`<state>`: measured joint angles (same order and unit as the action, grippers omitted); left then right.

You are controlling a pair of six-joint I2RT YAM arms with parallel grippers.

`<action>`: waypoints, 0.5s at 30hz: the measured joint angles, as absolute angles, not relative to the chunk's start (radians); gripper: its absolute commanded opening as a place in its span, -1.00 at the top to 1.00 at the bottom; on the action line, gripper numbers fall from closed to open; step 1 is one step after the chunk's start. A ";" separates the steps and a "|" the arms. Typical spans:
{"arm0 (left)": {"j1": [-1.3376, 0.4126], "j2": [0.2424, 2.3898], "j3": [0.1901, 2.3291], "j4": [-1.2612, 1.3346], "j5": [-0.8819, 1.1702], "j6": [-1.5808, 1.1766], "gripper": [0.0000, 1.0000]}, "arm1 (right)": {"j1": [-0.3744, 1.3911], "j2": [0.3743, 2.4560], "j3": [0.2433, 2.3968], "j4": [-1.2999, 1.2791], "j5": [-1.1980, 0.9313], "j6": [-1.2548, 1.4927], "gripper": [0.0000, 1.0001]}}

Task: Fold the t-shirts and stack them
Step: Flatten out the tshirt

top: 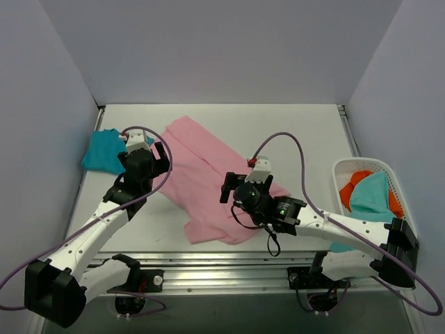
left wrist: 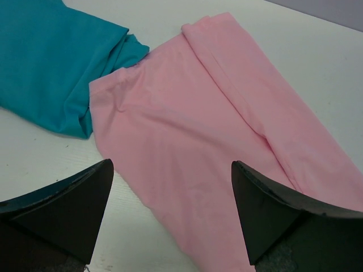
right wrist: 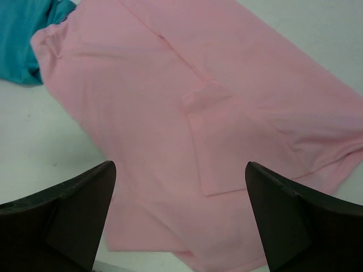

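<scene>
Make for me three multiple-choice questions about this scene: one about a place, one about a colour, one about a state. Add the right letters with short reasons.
1. Where does the white basket stand?
A. at the robot's right
B. at the robot's left
C. between the two arms

2. What colour is the large spread t-shirt?
A. teal
B. pink
C. orange

3. The left end effector is:
A. shut on the t-shirt
B. open, holding nothing
C. shut on the basket

Answers:
1 A, the top view shows it on the right.
2 B, every view shows it pink.
3 B, the left wrist view shows its jaws wide apart above the t-shirt.
</scene>
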<state>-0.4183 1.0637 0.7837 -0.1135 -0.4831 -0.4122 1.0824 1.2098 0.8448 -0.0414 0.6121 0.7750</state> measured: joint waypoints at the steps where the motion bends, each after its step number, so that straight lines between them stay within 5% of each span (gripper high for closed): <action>1: -0.418 1.060 0.788 -0.126 -0.493 -0.414 -0.88 | 1.095 1.210 0.856 -0.050 0.608 0.791 -0.85; 7: -0.418 1.021 0.797 -0.175 -0.545 -0.431 -0.88 | 1.267 1.239 0.798 0.086 0.448 0.928 -0.82; 15: -0.418 0.976 0.783 -0.185 -0.554 -0.445 -0.88 | 1.572 1.594 0.826 0.098 0.388 1.074 -0.87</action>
